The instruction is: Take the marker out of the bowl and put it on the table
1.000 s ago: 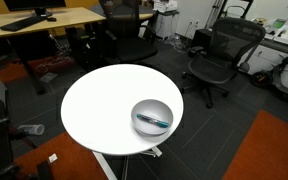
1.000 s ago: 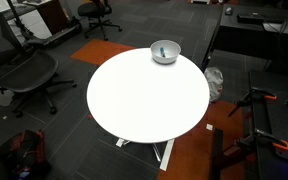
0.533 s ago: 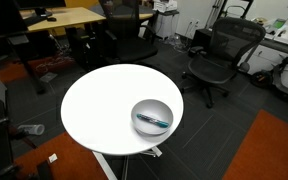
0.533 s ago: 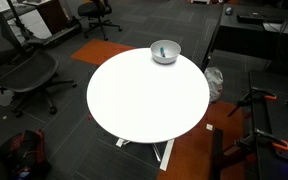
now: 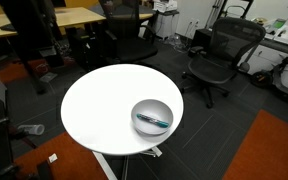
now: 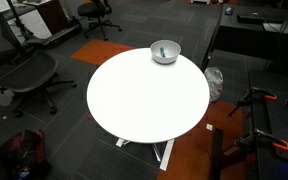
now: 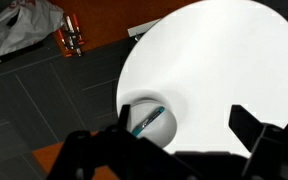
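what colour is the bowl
Silvery grey; the bowl shows best in an exterior view.

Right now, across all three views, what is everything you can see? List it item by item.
Table: one, round, white top, on a dark floor.
Bowl: one, silvery grey, on the table near its edge.
Marker: one, dark with a teal part, lying inside the bowl.
Office chairs: several, black, on the floor around the table.
Desk: one, wooden top, behind the table.
Carpet patch: orange, on the floor beside the table.
Plastic bag: one, white, on the floor.
Jaws: two, dark, wide apart and empty, at the bottom of the wrist view, high above the table, well away from the bowl.
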Controlling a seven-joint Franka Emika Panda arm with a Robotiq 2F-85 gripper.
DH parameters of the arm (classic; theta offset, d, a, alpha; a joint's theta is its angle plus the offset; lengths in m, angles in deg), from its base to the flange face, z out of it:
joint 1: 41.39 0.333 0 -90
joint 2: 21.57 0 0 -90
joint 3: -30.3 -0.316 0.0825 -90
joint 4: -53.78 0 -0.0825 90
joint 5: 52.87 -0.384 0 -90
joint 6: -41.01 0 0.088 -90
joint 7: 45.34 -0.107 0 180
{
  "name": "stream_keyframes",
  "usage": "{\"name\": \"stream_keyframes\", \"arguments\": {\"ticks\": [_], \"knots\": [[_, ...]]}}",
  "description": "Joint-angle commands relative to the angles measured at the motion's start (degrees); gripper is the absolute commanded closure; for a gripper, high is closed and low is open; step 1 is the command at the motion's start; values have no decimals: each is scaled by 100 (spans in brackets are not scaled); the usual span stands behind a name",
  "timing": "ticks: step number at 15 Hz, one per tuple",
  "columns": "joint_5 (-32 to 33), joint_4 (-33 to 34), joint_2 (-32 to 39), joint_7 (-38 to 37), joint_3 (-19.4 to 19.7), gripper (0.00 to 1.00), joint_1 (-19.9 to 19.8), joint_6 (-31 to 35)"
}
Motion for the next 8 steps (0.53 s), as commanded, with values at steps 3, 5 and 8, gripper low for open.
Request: {"name": "stream_keyframes", "arguments": {"ticks": [3, 5, 8], "knots": [[-128, 167, 620, -1133, -302, 0, -278, 887], [-119, 203, 850, -1454, -358, 0, -301, 1199], [-169, 326, 1256, -1831, -404, 0, -310, 1552]]}}
